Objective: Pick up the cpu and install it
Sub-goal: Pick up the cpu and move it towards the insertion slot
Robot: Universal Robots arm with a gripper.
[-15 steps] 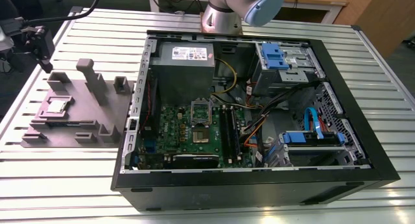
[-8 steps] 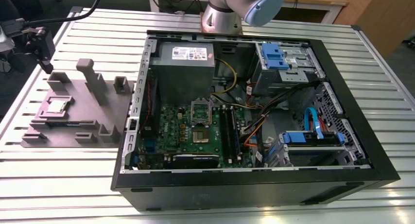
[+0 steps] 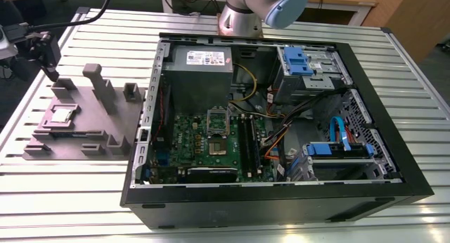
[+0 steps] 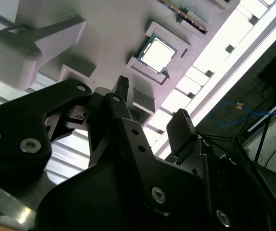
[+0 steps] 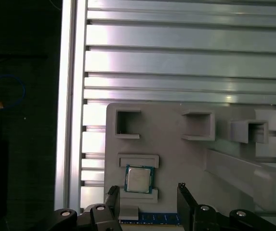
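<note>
Over grey fixture (image 5: 176,159), gripper (image 5: 150,206) hangs empty, fingers (image 5: 186,202) part open to clear cpu (image 5: 138,179), nested square for likely pickup.

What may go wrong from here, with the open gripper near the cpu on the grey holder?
1. The cpu lies between two raised stops of the grey holder; a descending finger might hit a stop.
2. In the first wrist view, the cpu looks nearer one finger of the open gripper, so closing might push it askew.
</note>
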